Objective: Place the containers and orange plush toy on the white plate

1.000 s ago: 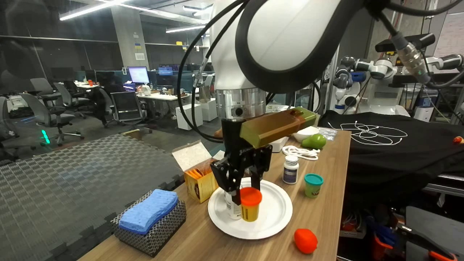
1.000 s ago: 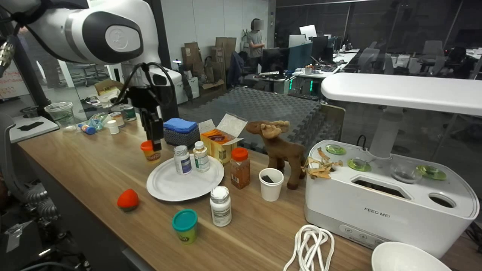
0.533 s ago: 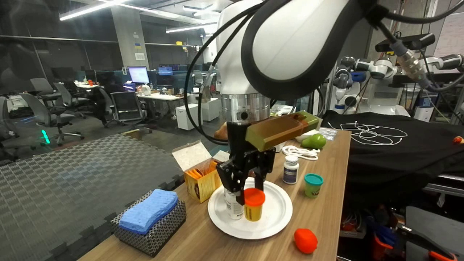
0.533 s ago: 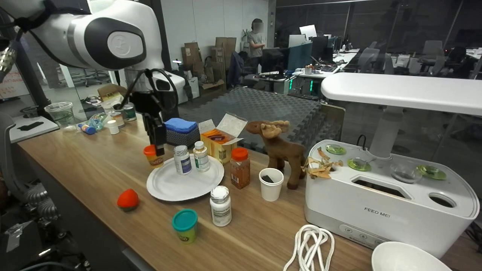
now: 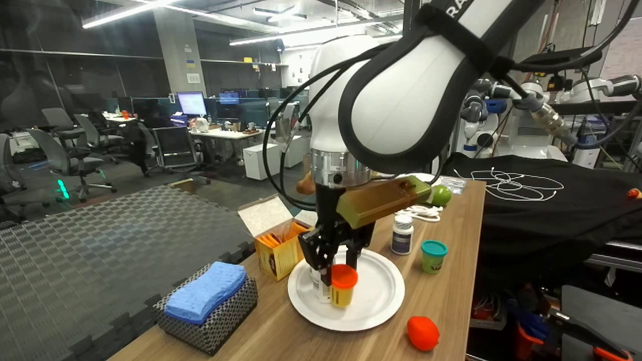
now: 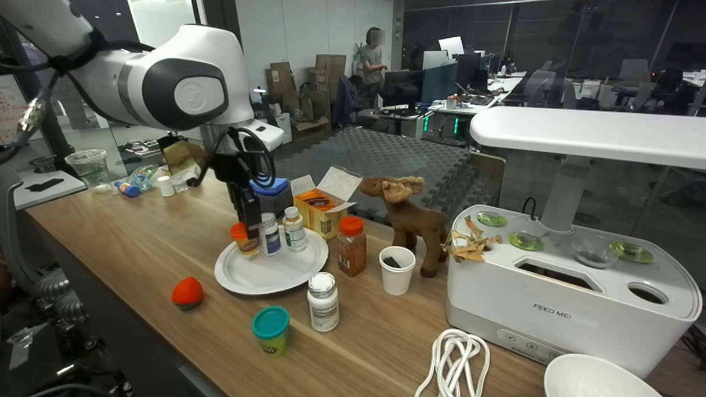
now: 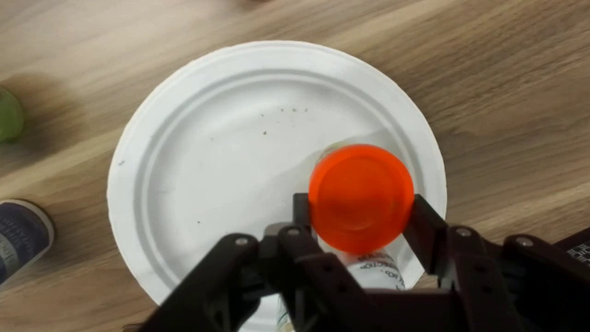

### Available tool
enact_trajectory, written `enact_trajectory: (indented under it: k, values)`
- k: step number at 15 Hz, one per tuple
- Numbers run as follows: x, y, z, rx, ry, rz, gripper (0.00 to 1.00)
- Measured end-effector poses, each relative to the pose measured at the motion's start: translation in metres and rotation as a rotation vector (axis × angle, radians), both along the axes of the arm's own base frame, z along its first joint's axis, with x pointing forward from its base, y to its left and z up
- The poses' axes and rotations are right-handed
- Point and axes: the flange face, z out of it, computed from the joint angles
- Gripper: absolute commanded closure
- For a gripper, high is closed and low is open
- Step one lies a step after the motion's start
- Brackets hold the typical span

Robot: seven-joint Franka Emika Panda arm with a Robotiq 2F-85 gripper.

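My gripper (image 7: 359, 201) is shut on an orange-lidded yellow tub (image 6: 248, 246), a finger on either side of the lid. The tub is upright over the white plate (image 6: 265, 280); whether its base touches I cannot tell. Beside it on the plate are two white pill bottles, one purple-labelled (image 6: 271, 237), one green-labelled (image 6: 295, 231); the wrist view hides them partly. On the table stand another white pill bottle (image 6: 324, 303), a teal-lidded jar (image 6: 271, 332) and a red-capped bottle (image 6: 352, 246). The plush toy, a brownish antlered animal (image 6: 416, 226), stands behind a paper cup.
Close behind the plate is an open yellow box (image 5: 282, 253) of orange packets. A blue sponge (image 5: 206, 292) lies on a dark box. A rounded orange-red object (image 5: 423, 333) rests near the table edge. The paper cup (image 6: 397, 273) and white planter (image 6: 551, 309) flank the plush toy.
The gripper has come down and across with the tub, towards the pill bottles. In an exterior view the tub went from left of the plate to over it. Its grip is unchanged.
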Motion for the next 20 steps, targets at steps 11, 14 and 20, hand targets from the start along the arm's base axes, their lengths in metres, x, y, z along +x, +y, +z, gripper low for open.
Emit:
enact_trajectory:
  k: [11, 14, 20]
  values:
    - [-0.001, 0.0, -0.014, -0.004, 0.01, 0.001, 0.01]
    - [0.001, 0.002, -0.007, -0.01, -0.007, 0.017, 0.0]
    - [0.012, 0.003, 0.039, -0.026, -0.063, 0.038, 0.0]
